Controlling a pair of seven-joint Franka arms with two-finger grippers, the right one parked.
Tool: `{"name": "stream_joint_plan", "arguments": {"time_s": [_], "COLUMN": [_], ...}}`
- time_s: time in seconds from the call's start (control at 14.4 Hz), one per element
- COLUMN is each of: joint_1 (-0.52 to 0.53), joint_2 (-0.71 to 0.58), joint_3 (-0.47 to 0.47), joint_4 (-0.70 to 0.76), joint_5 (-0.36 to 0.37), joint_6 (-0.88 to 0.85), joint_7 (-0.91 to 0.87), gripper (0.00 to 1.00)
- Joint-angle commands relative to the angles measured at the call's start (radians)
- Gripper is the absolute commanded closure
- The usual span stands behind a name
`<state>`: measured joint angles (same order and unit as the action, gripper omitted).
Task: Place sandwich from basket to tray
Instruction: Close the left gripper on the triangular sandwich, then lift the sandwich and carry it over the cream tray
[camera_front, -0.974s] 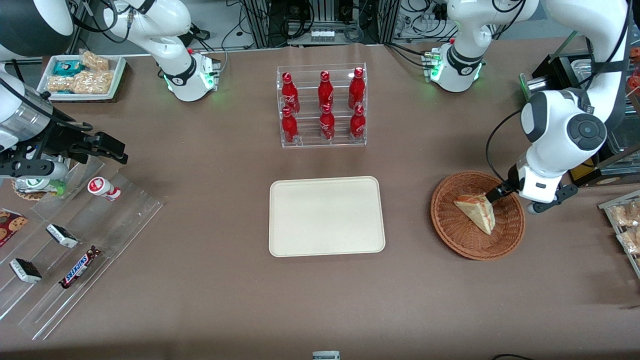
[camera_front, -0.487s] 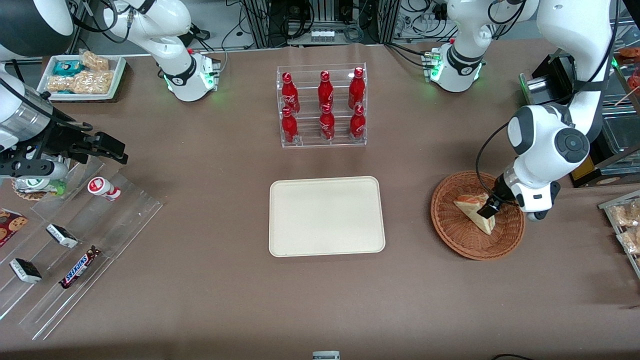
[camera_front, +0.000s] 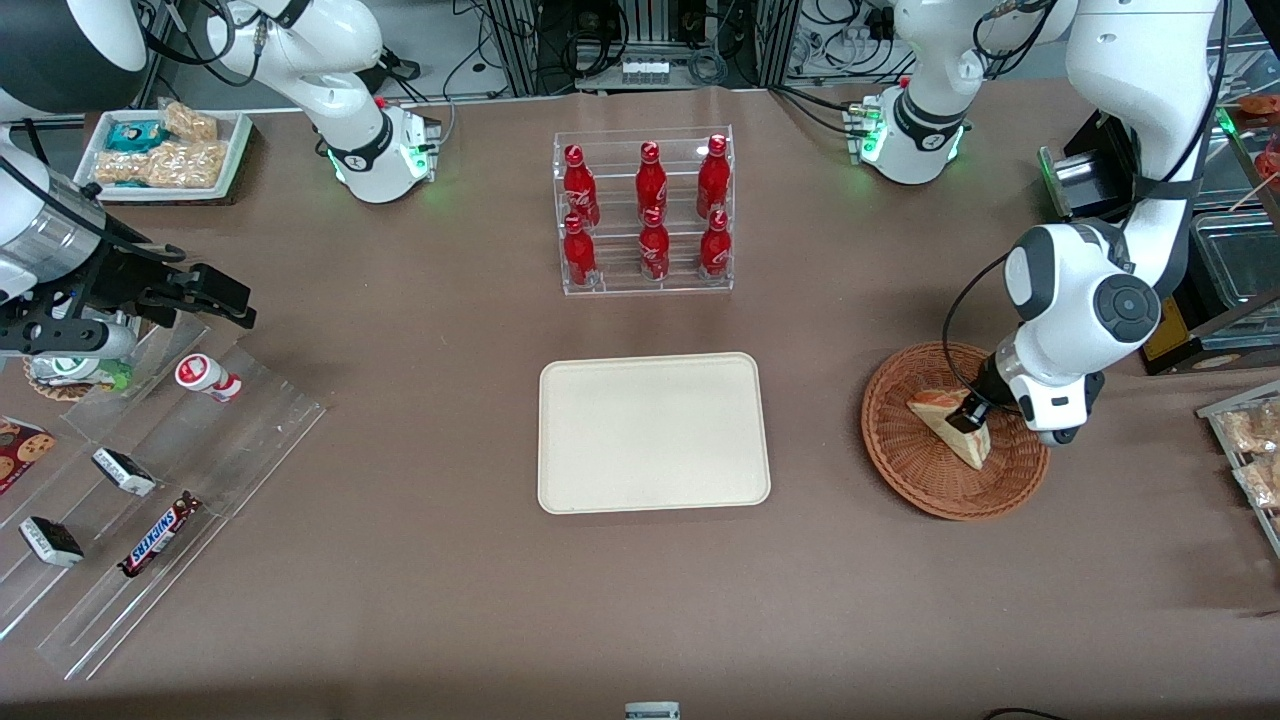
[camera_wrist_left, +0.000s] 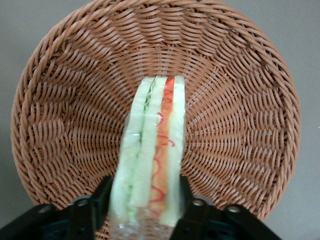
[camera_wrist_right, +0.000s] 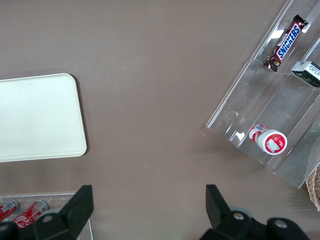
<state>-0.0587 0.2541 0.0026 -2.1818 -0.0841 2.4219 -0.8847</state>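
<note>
Right now the sandwich (camera_front: 950, 428) lies in the basket (camera_front: 915, 480), a pale triangular wedge resting on the weave with its narrow point toward the front camera. The wrist view shows its cut edge (camera_wrist_left: 152, 150) standing up, with white bread layers, a green strip and a red-orange strip running along it, all under a clear wrap. The end effector (camera_front: 972, 411) is down inside the basket at the sandwich's wider end. Its two dark fingers (camera_wrist_left: 102, 197) stand spread on either side of the wedge, one against each bread face or very nearly so; I cannot tell whether they press it yet. The sandwich sits on the basket floor.

The basket is round, reddish-brown wicker, and stands on the brown desk (camera_front: 420, 560) toward the working arm's end. The cream tray (camera_front: 654, 432) lies flat near the middle of the desk, well apart from the basket, with bare desk between them. Farther from the front camera than the tray stands a clear rack of red bottles (camera_front: 645, 212). Toward the parked arm's end lies a clear stepped rack (camera_front: 150, 470) holding a Snickers bar (camera_front: 158, 534) and other small snacks, and a white tray of bagged snacks (camera_front: 165, 152) sits near that arm's base.
</note>
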Motion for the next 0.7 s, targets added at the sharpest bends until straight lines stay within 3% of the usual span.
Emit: {"name": "stream_joint_plan", "arguments": {"time_s": [0.0, 0.28, 0.63], "joint_1": [-0.013, -0.07, -0.269], "joint_2": [-0.007, 0.0, 0.072], "joint_3": [0.004, 0.002, 0.002], "joint_4": [0.037, 0.213, 0.302], "joint_5": [-0.013, -0.013, -0.013], "joint_6": [-0.027, -0.26, -0.221], "joint_7": [0.003, 0.07, 0.139], "gripper": [0.95, 0.95, 0.94]}}
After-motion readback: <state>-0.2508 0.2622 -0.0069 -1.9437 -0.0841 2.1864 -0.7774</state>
